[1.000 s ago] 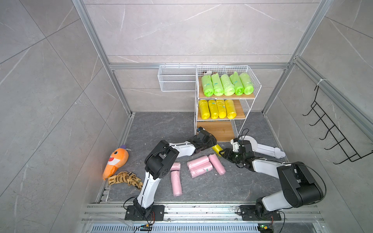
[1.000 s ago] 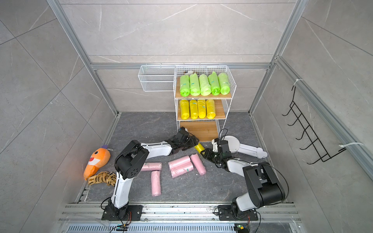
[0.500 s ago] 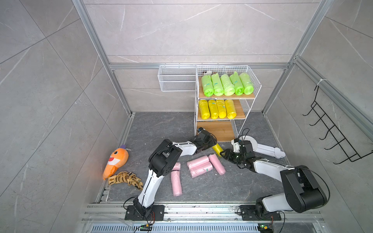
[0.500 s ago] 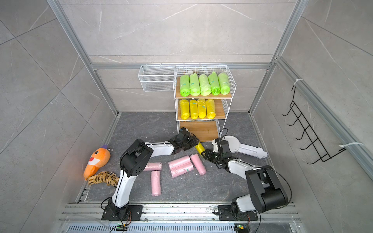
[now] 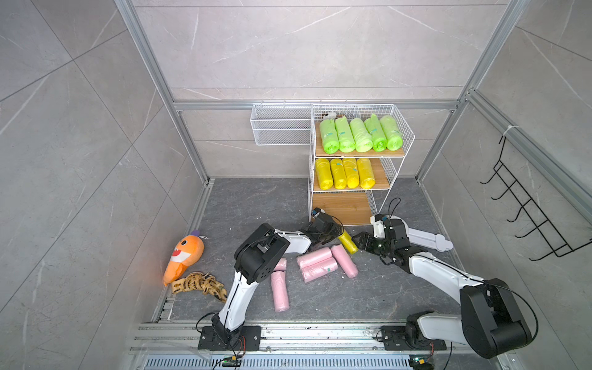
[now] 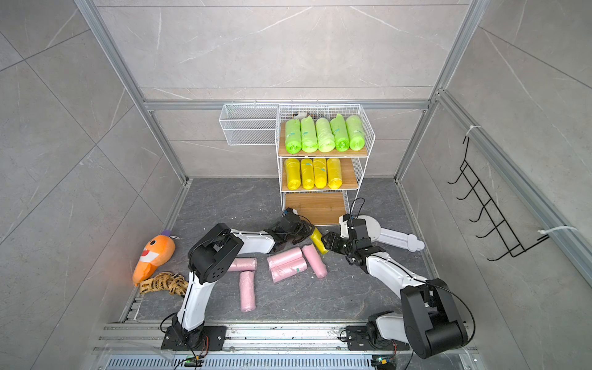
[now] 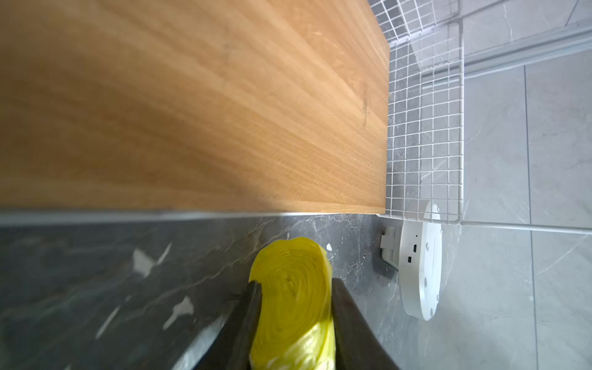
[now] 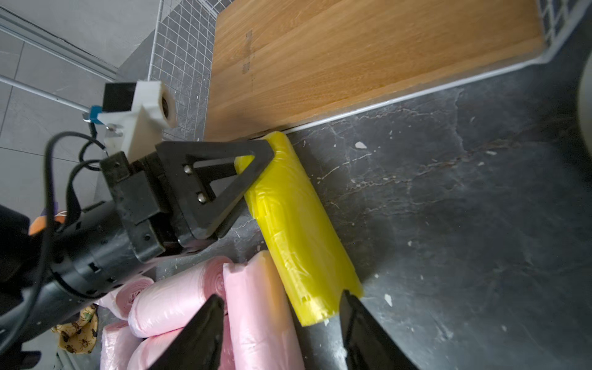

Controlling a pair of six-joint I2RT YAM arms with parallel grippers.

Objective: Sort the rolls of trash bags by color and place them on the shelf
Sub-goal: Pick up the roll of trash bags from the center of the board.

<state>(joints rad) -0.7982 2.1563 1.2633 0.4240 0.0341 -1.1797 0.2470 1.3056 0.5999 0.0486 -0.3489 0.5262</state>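
The shelf (image 5: pixel 341 208) stands at the far side of the floor (image 5: pixel 256 205), right of centre. Five green rolls (image 5: pixel 360 134) fill its top tier. Something small and pale behind them shows through the mesh, too hidden to name. Four yellow rolls (image 5: pixel 344 173) lie side by side on the middle tier. The left arm's (image 5: pixel 256 256) wrist covers the near left corner of the bare bottom board.

Five pink rolls (image 5: pixel 315 257) lie on the floor nearer than the shelf. The leftmost pink roll (image 6: pixel 243 264) is partly covered by that arm's elbow in both top views. In the left wrist view the board is blurred and the frame edge cuts off the fifth yellow roll (image 7: pixel 291 304).

This fifth yellow roll (image 5: pixel 348 243) lies on the floor just in front of the bottom tier, running from far left to near right, just beside a pink roll. The left gripper (image 7: pixel 293 285) is clamped on its far end, one finger pressed against each side. The right gripper (image 8: pixel 282 296) sits at the near end with its jaws spread wider than the roll. The roll's end lies between the tips, and neither tip visibly presses on it.

The left arm rises from its near-left base to a raised elbow, and its forearm stretches low toward the far right. The right arm (image 5: pixel 442 272) folds at a joint close to its near-right base and reaches low toward the far left. The two grippers face each other.
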